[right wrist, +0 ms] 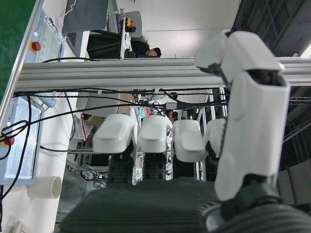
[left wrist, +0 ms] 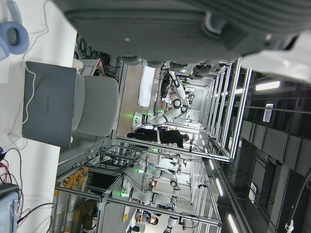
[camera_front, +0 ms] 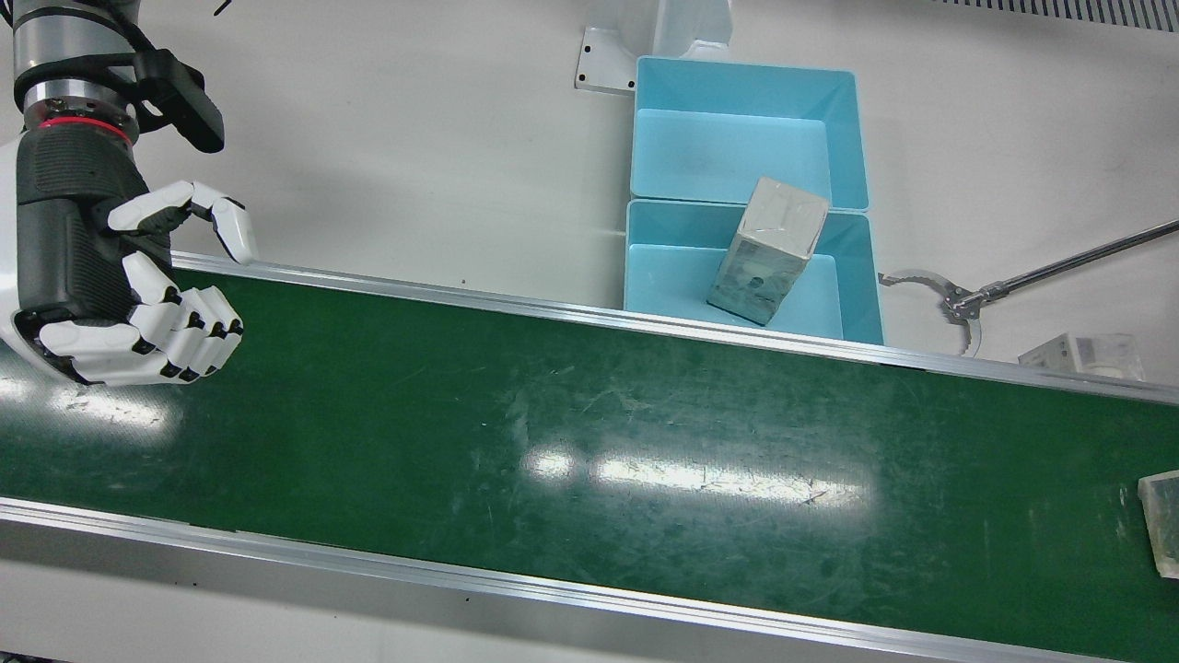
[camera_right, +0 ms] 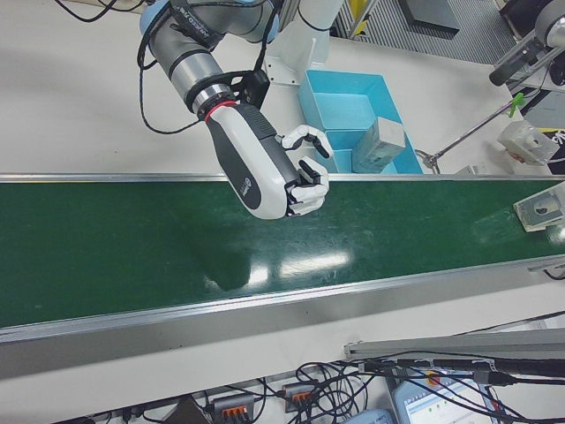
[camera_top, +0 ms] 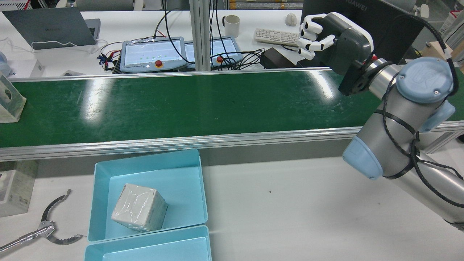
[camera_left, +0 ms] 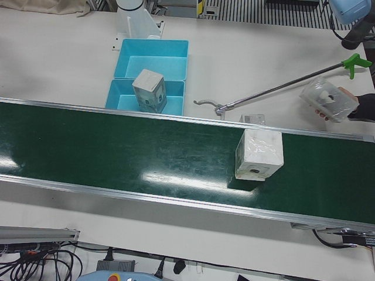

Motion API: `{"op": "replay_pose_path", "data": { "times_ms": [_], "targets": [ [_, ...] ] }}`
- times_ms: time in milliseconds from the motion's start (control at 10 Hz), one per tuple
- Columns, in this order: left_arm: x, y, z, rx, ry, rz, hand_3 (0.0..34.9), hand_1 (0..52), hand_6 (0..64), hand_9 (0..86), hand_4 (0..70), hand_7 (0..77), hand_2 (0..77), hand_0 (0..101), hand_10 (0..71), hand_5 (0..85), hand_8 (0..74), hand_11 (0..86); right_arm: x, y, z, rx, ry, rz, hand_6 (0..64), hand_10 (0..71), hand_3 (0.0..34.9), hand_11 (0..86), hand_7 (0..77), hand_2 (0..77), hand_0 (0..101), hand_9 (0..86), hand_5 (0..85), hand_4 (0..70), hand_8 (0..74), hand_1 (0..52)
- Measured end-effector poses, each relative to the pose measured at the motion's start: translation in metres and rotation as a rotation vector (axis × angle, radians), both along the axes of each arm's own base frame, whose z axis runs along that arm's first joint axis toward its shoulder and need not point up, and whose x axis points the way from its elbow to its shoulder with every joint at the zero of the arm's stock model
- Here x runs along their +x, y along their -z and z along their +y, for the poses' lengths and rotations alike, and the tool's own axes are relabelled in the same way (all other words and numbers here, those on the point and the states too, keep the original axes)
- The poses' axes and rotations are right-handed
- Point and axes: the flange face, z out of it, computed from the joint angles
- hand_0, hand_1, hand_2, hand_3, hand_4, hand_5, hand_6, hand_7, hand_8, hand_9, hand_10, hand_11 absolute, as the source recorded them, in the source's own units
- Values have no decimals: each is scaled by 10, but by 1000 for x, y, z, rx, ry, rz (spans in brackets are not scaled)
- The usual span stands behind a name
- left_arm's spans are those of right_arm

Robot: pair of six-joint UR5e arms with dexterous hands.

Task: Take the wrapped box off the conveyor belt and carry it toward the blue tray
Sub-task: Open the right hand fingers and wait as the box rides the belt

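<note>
Above the conveyor belt (camera_front: 589, 460), near its end far from the blue tray (camera_front: 857, 304), the right hand (camera_front: 166, 313) hangs with fingers curled in on nothing. A wrapped box (camera_left: 259, 154) rides the belt's opposite stretch, well past the tray. Another box (camera_front: 769, 249) sits flat inside the tray. The left hand is open and empty.

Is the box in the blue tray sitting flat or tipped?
Flat: the wrapped box sits level on the blue tray floor.
</note>
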Motion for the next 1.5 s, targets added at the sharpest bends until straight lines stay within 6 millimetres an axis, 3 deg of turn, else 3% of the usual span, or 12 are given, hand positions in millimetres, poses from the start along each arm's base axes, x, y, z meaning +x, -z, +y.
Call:
{"op": "replay_pose_path", "data": {
  "times_ms": [500, 800, 900, 1300, 1500],
  "targets": [
    [0, 0, 0, 0, 0, 0, 0, 0, 0, 0, 0, 0, 5, 0, 5, 11, 0, 0, -1, 9, 0, 21, 4, -20, 627, 693, 2, 704, 698, 518, 495, 704, 698, 693, 698, 27],
    [0, 0, 0, 0, 0, 0, 0, 0, 0, 0, 0, 0, 5, 0, 5, 11, 0, 0, 9, -10, 4, -22, 4, -43, 627, 693, 1, 698, 698, 513, 501, 698, 698, 698, 698, 27],
    [0, 0, 0, 0, 0, 0, 0, 0, 0, 0, 0, 0, 5, 0, 5, 11, 0, 0, 11, -12, 6, -30, 6, -53, 627, 693, 0, 704, 698, 507, 501, 698, 698, 693, 698, 54],
    [0, 0, 0, 0, 0, 0, 0, 0, 0, 0, 0, 0, 5, 0, 5, 11, 0, 0, 51, -15, -2, -38, -52, -57, 627, 693, 1, 704, 698, 507, 501, 698, 698, 693, 698, 49],
    [0, 0, 0, 0, 0, 0, 0, 0, 0, 0, 0, 0, 5, 0, 5, 11, 0, 0, 38, -9, 0, -28, -34, -67, 627, 698, 1, 704, 698, 507, 502, 698, 698, 693, 698, 49]
  ]
}}
